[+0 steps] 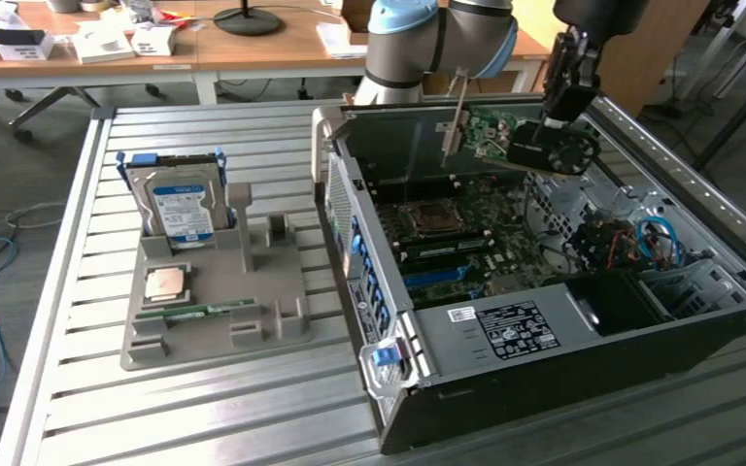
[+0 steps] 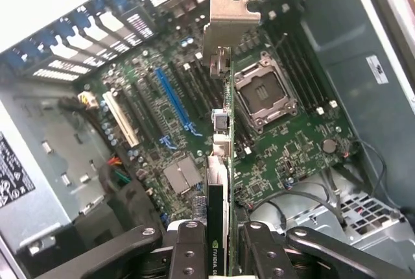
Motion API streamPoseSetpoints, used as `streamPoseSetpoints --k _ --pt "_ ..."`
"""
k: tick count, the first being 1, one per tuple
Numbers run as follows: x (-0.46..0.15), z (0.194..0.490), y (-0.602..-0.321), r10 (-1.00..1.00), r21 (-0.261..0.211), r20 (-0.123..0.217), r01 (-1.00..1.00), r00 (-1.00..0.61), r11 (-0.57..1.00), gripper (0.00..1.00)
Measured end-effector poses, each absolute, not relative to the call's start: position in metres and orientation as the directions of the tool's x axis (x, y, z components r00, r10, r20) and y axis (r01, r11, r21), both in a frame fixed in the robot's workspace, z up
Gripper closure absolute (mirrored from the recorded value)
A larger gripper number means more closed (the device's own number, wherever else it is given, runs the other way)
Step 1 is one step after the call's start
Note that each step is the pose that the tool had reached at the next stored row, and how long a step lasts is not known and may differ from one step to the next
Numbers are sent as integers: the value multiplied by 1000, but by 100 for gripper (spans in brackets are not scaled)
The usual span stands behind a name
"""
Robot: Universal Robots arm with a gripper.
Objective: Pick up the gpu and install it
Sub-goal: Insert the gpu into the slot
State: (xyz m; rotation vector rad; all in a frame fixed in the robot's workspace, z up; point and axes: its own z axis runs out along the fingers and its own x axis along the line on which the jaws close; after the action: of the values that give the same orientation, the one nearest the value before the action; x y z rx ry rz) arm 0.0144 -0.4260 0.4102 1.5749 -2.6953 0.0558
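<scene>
The gpu (image 1: 519, 138), a green card with a black round fan and a silver end bracket (image 1: 453, 136), hangs in the air above the open computer case (image 1: 542, 291). My gripper (image 1: 565, 115) is shut on the card at its fan end. In the wrist view the gpu (image 2: 227, 162) shows edge-on between my black fingers (image 2: 188, 253), its silver bracket (image 2: 224, 26) pointing away from me toward the case's rear slots. Below it lies the green motherboard (image 2: 285, 149) with a blue expansion slot (image 2: 174, 100) and the empty CPU socket (image 2: 266, 94).
A grey holder tray (image 1: 218, 301) on the slatted metal table (image 1: 75, 388) carries a silver hard drive with a blue label (image 1: 182, 209), a CPU chip (image 1: 168, 282) and a narrow memory stick (image 1: 198, 313). Cables (image 1: 652, 243) and the power supply (image 1: 516, 325) fill the case's near side.
</scene>
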Motion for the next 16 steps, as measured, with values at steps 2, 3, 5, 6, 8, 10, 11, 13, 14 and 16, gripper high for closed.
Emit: streamPoseSetpoints --k 2,3,5,6,8,10,11,13,14,16 --pt "14 410 -426 -883 -23 39 -884 -468 468 74" --pt "14 410 -426 -888 -24 41 -889 -457 457 74" --pt "14 410 -426 -899 -26 45 -901 -435 434 74" --pt "14 410 -426 -905 -28 47 -906 -423 422 74" --pt "14 410 -426 -915 -29 52 -917 -399 398 74" --pt "14 410 -426 -925 -31 56 -927 -376 375 74" --pt "14 410 -426 -930 -32 58 -931 -364 363 74" --pt "14 410 -426 -937 -34 62 -939 -345 343 74" --pt "14 410 -426 -939 -34 64 -941 -339 337 74" --pt "14 410 -426 -944 -35 66 -946 -323 321 74"
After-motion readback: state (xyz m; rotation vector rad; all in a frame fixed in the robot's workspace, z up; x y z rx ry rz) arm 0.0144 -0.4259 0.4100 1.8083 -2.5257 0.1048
